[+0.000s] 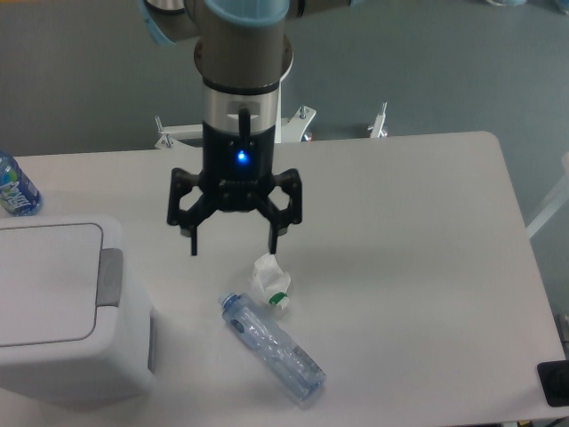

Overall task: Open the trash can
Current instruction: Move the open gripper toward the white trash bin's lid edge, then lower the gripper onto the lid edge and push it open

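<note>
The trash can point(62, 311) is a large white boxy bin at the left front of the table, its flat lid down and a grey push bar point(110, 277) on its right edge. My gripper point(234, 251) hangs open above the table, to the right of the bin and a little behind the push bar, with nothing between its fingers. Its right fingertip is far above a crumpled white wrapper point(270, 280).
A clear plastic bottle point(272, 345) lies on its side in front of the wrapper. Part of a blue-labelled bottle point(15, 189) shows at the far left edge behind the bin. The white table point(427, 267) stretches to the right; a dark object point(555, 384) sits at its front right corner.
</note>
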